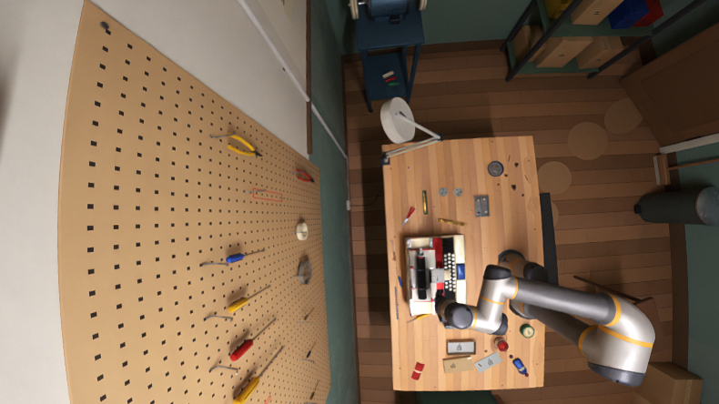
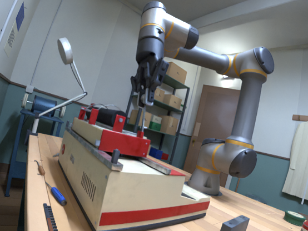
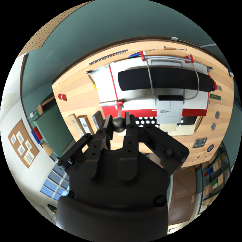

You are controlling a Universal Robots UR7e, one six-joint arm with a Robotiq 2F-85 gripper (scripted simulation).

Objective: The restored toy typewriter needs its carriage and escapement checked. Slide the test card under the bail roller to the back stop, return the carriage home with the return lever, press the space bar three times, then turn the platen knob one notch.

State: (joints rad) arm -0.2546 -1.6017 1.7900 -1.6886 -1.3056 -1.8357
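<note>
My gripper (image 3: 117,123) hangs above the toy typewriter (image 2: 122,172), its fingers closed on the dark ball knob of the return lever (image 3: 119,126), whose thin rod (image 2: 142,119) rises from the red carriage (image 2: 122,141). The black platen (image 3: 164,80) lies across the carriage with the wire bail (image 3: 173,76) over it. The white test card (image 3: 169,111) sits in front of the platen, its far edge under a dark bar. The round white keys (image 3: 144,122) show just below the carriage, partly hidden by my fingers. The platen knob (image 3: 213,85) is at the platen's right end.
A pegboard wall (image 1: 191,241) with hand tools stands behind the bench, and a desk lamp (image 2: 66,55) leans over its far end. A blue screwdriver (image 2: 57,194) and a comb-like strip (image 2: 50,216) lie beside the typewriter. Small boxes (image 1: 460,346) and tins (image 1: 526,330) lie near the arm's base.
</note>
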